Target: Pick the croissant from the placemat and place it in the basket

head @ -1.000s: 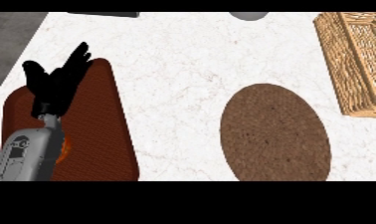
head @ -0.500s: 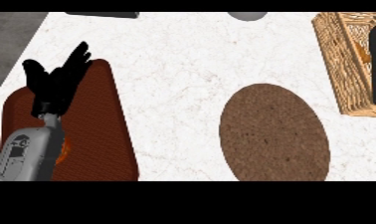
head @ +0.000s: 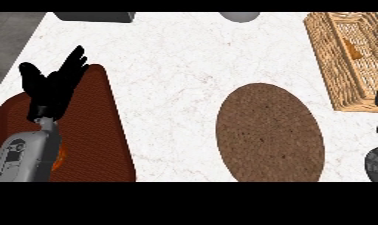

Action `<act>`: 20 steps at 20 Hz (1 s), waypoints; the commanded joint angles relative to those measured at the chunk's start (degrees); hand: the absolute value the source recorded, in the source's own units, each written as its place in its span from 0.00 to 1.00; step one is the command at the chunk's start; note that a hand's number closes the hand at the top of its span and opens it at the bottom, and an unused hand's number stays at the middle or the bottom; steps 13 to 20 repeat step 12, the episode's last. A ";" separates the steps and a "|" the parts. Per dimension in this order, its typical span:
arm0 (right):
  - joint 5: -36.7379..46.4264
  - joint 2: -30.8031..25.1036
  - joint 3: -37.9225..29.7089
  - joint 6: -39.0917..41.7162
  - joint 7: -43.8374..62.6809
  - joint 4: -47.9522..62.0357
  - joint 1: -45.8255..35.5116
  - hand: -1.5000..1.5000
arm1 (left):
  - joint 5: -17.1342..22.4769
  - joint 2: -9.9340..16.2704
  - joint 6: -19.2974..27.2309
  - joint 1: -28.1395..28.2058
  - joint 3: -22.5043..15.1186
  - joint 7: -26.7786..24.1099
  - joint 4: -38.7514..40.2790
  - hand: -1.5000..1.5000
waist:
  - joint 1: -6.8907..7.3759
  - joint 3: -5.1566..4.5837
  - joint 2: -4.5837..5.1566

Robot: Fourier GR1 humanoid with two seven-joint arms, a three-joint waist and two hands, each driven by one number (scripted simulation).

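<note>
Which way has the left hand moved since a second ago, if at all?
No. The left hand stays open, fingers up, over the same upper-left part of the red-brown mat.

Compared with a second ago, we note an orange piece, apparently the croissant (head: 356, 49), now lying inside the wicker basket (head: 341, 64) at the right edge of the worktop (head: 177, 64); one second ago the basket interior showed none. Half a second ago we saw a dark shape over the basket; it has since gone from there. We now find the right hand (head: 371, 163) only as a dark sliver at the lower right edge, right at the basket's near edge, its fingers not discernible
</note>
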 commanded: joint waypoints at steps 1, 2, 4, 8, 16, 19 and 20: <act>1.06 6.18 -1.48 -8.96 9.71 -9.40 2.10 0.00 | -0.09 0.10 0.77 1.19 0.65 0.56 -0.12 0.50 | -1.59 -0.02 -0.81; 1.12 9.64 -2.43 -6.57 10.03 -12.24 2.09 0.00 | 0.35 0.17 -0.54 3.47 0.60 -1.11 -0.04 0.50 | -1.72 -0.09 -1.10; -1.09 14.56 -1.65 -5.21 7.27 -17.92 1.31 0.00 | 0.09 1.05 0.70 1.81 1.83 -0.01 0.52 0.50 | -3.00 -0.09 -1.58; -4.79 18.28 2.59 1.50 7.27 -23.04 7.10 0.00 | 0.27 0.85 0.14 2.72 1.20 0.74 -1.19 0.50 | -2.59 -0.09 -1.89; -11.70 18.45 9.97 2.91 7.95 -26.62 13.59 0.00 | -0.23 0.61 0.71 2.44 1.39 -0.32 0.06 0.50 | -2.52 -0.10 -2.08; -11.70 18.45 9.97 2.91 7.95 -26.62 13.59 0.00 | -0.23 0.61 0.71 2.44 1.39 -0.32 0.06 0.50 | -2.52 -0.10 -2.08; -11.70 18.45 9.97 2.91 7.95 -26.62 13.59 0.00 | -0.23 0.61 0.71 2.44 1.39 -0.32 0.06 0.50 | -2.52 -0.10 -2.08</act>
